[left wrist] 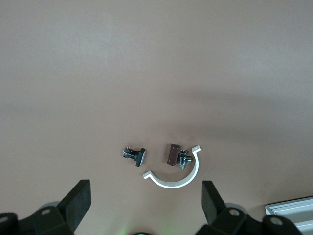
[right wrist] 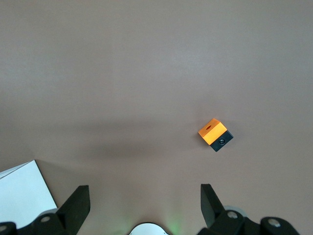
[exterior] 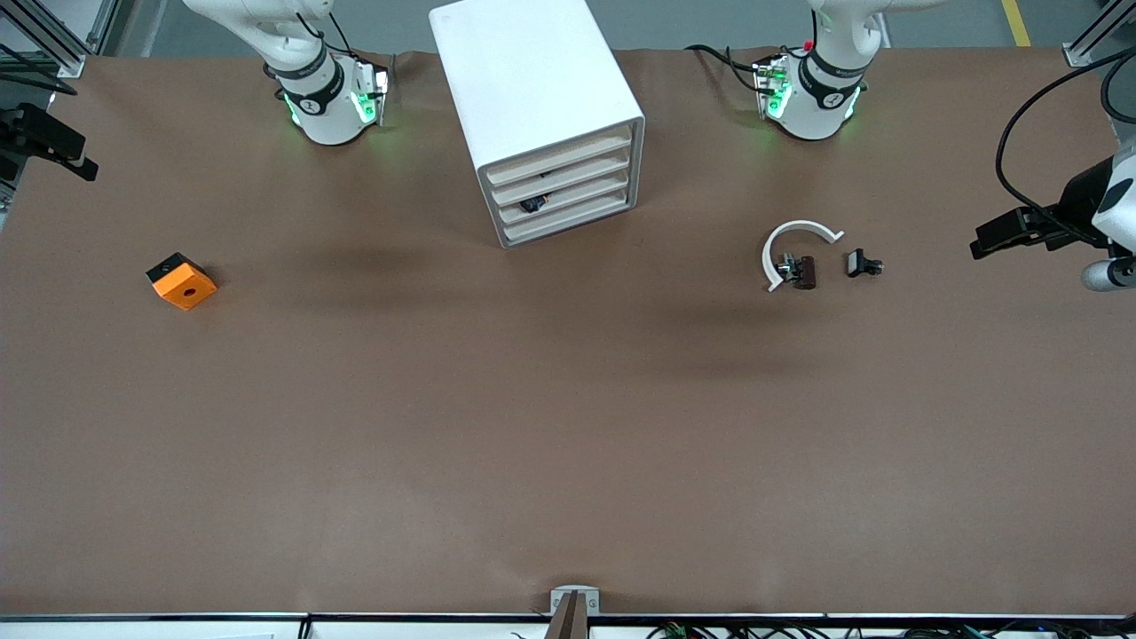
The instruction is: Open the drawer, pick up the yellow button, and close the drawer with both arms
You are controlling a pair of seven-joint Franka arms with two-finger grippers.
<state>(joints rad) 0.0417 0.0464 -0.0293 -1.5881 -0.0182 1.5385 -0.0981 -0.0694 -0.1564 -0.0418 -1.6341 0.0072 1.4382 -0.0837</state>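
Observation:
The white cabinet [exterior: 532, 80] stands on the table between the two arm bases, with four pale beige drawer fronts [exterior: 568, 191] all pushed in. A small dark object [exterior: 532, 203] shows in the gap above the third front from the top; I cannot tell if it is the button. My left gripper [left wrist: 145, 205] is open and empty, high over the black clips [left wrist: 134, 155] and white arc [left wrist: 176, 180]. My right gripper [right wrist: 145, 205] is open and empty, high over bare table beside the orange cube [right wrist: 214, 133]. Both grippers show in the front view.
The orange cube [exterior: 181, 280] lies toward the right arm's end. The white arc [exterior: 792, 247] and two black clips [exterior: 863, 264] lie toward the left arm's end. Black devices [exterior: 1021, 232] reach in over both table ends. Cabinet corners show in both wrist views [right wrist: 22, 193].

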